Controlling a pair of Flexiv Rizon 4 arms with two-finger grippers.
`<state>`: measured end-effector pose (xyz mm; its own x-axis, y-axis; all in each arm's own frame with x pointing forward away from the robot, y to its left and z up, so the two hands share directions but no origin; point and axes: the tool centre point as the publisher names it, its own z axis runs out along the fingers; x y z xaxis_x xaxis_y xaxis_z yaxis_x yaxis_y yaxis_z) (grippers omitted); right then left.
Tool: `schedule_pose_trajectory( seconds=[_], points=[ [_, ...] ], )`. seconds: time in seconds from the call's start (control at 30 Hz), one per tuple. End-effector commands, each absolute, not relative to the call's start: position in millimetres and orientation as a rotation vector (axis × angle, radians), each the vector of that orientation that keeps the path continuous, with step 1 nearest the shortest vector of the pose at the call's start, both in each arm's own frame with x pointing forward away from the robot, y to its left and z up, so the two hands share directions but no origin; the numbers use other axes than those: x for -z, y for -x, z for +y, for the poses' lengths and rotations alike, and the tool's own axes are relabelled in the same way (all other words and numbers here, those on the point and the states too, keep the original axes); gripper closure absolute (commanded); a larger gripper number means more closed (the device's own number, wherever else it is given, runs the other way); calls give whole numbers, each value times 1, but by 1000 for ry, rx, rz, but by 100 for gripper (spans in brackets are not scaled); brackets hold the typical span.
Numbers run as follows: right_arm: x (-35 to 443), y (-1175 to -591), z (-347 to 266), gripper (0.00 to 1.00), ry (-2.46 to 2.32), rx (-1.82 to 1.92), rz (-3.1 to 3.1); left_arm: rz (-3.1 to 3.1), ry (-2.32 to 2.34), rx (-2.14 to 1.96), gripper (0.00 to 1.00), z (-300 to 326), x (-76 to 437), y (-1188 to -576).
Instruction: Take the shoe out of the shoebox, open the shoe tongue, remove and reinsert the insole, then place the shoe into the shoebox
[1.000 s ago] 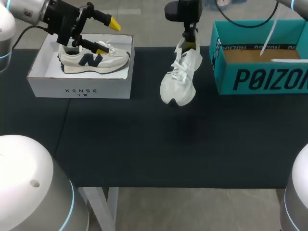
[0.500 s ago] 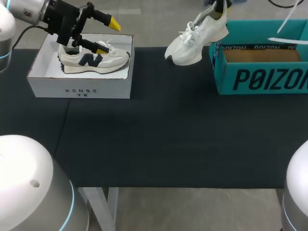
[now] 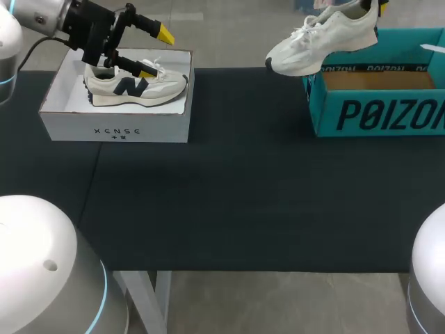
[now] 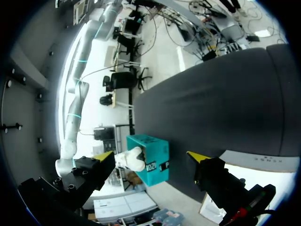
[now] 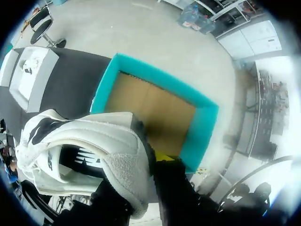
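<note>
- White shoe (image 3: pixel 323 38): off-white all over, with white laces and a thick pale sole. It is seen side-on, toe lower, heel raised.
- In the right wrist view the white shoe (image 5: pixel 94 141) shows a rough suede-like patch on the heel and a dark lining inside.
- Right fingers (image 5: pixel 174 183): clamped on the heel collar, one on each side of it. A sliver of yellow tip shows just beside the heel.
- The shoe is off the counter, in the air over the teal shoebox (image 3: pixel 375 115). Its heel is above the middle of the box's far wall and its toe pokes out past the box's left wall.
- The teal shoebox sits at the counter's far right corner, open on top, with a brown cardboard floor (image 5: pixel 155 108).
- Left fingers (image 3: pixel 165 33): apart, nothing between them, hanging above the white shoebox (image 3: pixel 115 129) at the counter's far left corner.
- A cream shoe (image 3: pixel 135 85) with a navy side mark lies in the white shoebox, toe towards the right.
- In the left wrist view both yellow-tipped fingers (image 4: pixel 94 172) stand wide apart.
- Counter (image 3: pixel 229 202): dark, matte cloth.
</note>
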<state>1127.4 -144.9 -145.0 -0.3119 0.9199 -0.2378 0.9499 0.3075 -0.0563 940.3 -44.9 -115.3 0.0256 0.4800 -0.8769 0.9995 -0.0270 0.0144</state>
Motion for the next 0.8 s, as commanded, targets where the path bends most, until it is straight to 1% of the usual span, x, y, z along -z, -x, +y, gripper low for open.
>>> schedule_pose_trajectory(
  seconds=[0.03, 0.8],
  points=[
    [140, -1105, -175, 100, -1858, 243, 2332, 1543, -1598, 927, 0, -45, 115, -940],
    [140, -1105, -175, 100, -1858, 243, 2332, 1543, -1598, 927, 0, -45, 115, -940]
  ],
)
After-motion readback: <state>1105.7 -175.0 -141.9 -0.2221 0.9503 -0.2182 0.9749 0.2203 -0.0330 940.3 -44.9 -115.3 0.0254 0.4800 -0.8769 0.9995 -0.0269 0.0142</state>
